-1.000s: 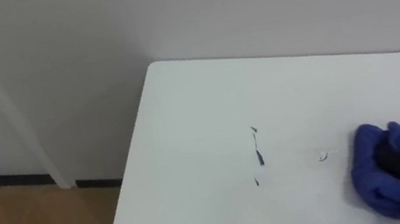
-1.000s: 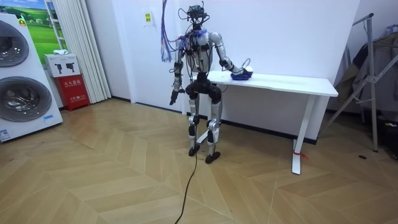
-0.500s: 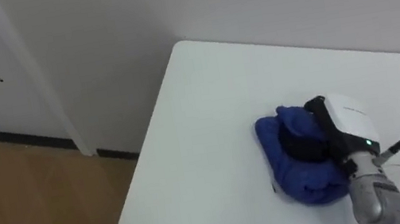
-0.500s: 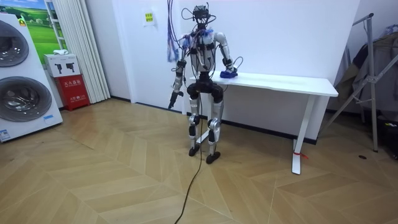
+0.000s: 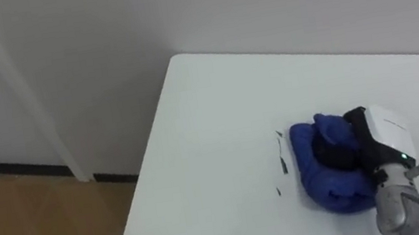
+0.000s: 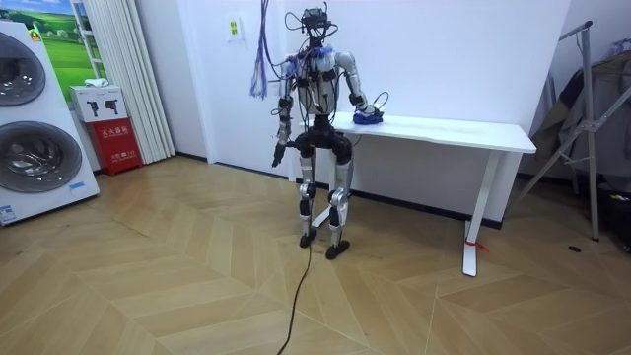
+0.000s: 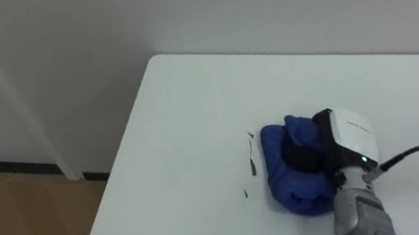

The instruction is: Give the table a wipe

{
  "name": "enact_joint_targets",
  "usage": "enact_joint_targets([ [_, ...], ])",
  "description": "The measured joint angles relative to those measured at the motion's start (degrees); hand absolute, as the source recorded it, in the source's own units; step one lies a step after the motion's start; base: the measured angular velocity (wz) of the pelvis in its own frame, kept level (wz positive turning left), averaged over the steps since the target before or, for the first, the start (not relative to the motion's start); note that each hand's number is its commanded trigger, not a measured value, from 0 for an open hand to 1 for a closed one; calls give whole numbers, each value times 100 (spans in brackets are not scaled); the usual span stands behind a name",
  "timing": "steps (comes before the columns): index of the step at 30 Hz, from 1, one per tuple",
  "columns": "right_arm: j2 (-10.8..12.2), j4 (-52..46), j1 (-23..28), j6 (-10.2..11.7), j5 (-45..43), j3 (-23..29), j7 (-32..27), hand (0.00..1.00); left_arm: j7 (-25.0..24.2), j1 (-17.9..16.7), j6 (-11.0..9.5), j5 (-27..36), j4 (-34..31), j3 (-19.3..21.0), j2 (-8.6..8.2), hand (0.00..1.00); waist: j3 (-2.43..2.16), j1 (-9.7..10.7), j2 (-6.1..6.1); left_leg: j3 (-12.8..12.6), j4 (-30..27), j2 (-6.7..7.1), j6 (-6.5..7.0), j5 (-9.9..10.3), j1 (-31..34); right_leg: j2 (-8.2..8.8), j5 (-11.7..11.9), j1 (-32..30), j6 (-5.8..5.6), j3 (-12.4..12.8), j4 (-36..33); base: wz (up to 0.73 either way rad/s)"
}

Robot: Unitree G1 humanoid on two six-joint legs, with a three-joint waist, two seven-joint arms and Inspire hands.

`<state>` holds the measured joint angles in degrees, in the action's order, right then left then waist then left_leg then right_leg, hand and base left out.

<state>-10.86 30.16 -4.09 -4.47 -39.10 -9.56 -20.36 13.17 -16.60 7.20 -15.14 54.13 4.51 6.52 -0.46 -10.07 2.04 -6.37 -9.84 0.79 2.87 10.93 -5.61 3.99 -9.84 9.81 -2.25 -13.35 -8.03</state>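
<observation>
**Step in hand:** wiping pass across the left part of the white table, judged to be mid-stroke, with marks not yet cleared.

**Method advised:**
- Press down evenly through the blue cloth.
- Sweep leftward far enough to cover the thin dark marks just beside the cloth's left edge.
- Overlap each pass with the one before rather than skipping strips.
- Stop short of the table's left edge, so as not to drag the cloth off toward the wooden floor.

**Likely weak point:** a bunched cloth, hence probably a small contact patch. Better spread flatter in case of stubborn marks.

**Task item:** blue cloth, crumpled into a thick wad. Rests on the tabletop just right of the marks, well apart from the table's far edge by the wall.

**Right hand:** set on top of the wad, wrist entering from the lower right.

**Fingers:** dark, curled narrowly down into the folds and clasping the cloth, with blue folds rising on either side. No touch on the bare tabletop seen.

**Left hand:** hangs at the robot's side in the room view, away from the table, idle.

**Stance:** upright at the table's end toward the room view's left, right arm reached out over the top.
</observation>
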Motion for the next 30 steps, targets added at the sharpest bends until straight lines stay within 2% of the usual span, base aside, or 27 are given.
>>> enact_joint_targets([
  [2, -16, -100, -186, -139, -4, -303, 143, 100, 0, 82, 2, 26, 3, -25, -15, 0, 34, -145, 25, -70, 25, -52, -39, -24, 39, -46, 16, -83, 27, 60, -42, -23],
  [3, -16, -158, -338, -182, -148, -385, 298, 100, -1, 90, 1, 111, 0, -37, -25, 0, 93, -148, 34, -68, 25, -47, -61, -38, 55, -68, 19, -108, 31, 53, -67, -5],
  [7, 2, -215, -481, -155, -366, -487, 480, 100, -12, -2, 27, 109, -15, -22, -22, 0, 112, -162, 76, -50, 21, -96, -89, -51, 115, -108, 24, -208, 40, 43, -59, 4],
  [9, -32, -212, -305, 96, -297, -346, 421, 100, -16, -191, 84, 106, -12, 30, -10, 0, 106, -53, 78, 46, 26, -95, -89, -51, 89, -104, 24, -151, 40, -90, -57, 24],
  [11, -35, -168, -38, 330, -252, -218, 253, 100, -29, -311, 101, 107, -109, 121, -2, 0, 98, 66, 76, 103, 22, -89, -89, -50, 74, -91, 24, -79, 40, -117, -34, 29],
  [12, -37, -137, 35, 425, -213, -159, 170, 100, -29, -354, 96, 106, -122, 167, 3, 0, 80, 117, 87, 152, 24, -68, -89, -50, 69, -79, 24, -55, 39, -113, -18, 43],
  [14, -37, -101, 441, 726, -167, 305, -166, 100, -14, -457, 97, 64, -119, 474, 4, 0, 58, 231, 91, 255, 37, 1, -85, -49, 10, -25, 12, 85, 21, -122, 55, 36],
  [15, -37, -101, 580, 781, -166, 439, -254, 100, -14, -467, 97, 50, -119, 575, 11, 0, 57, 254, 89, 278, 38, 13, -75, -42, -14, -18, 12, 129, 20, -135, 62, 27],
  [17, -65, -41, 1091, 955, -34, 959, -623, 100, -9, -539, 97, 34, -115, 916, 120, 0, 28, 411, 92, 375, 43, 53, -29, -14, -116, 9, 8, 258, 14, -169, 35, 19],
  [19, -101, 92, 1243, 996, 188, 1239, -745, 100, -4, -545, 97, 37, -117, 1089, 165, 0, 18, 478, 84, 360, 42, 74, 14, 16, -168, 26, 4, 323, 8, -173, 33, -6],
  [21, -171, 294, 1240, 997, 414, 1396, -770, 100, 1, -547, 98, 45, -118, 1081, 167, 0, -21, 553, 45, 373, 18, 110, 71, 51, -209, 58, 2, 376, 4, -177, 28, -9],
  [23, -183, 454, 1157, 981, 590, 1365, -766, 100, 36, -419, 95, 55, -125, 901, 173, 0, -34, 565, 24, 383, -10, 130, 104, 74, -224, 76, 3, 408, 2, -153, 22, 0],
  [25, -172, 529, 927, 857, 582, 1294, -736, 100, 79, -344, 84, 66, -118, 711, 136, 0, -36, 505, 13, 356, -42, 141, 109, 78, -221, 84, 2, 403, 0, -97, 22, -12],
  [28, -21, 536, 567, 481, 552, 1121, -590, 100, 140, -187, 82, 97, -85, 438, 31, 0, -28, 396, 1, 142, -57, 94, 101, 73, -200, 67, 3, 284, -8, 91, -19, -42],
  [30, 4, 287, 342, 74, 387, 717, -326, 100, 140, -61, 104, 98, -28, 288, -64, 0, -24, 203, -5, -66, -58, 26, 58, 56, -140, 35, 7, 115, -13, 107, -56, -52],
])
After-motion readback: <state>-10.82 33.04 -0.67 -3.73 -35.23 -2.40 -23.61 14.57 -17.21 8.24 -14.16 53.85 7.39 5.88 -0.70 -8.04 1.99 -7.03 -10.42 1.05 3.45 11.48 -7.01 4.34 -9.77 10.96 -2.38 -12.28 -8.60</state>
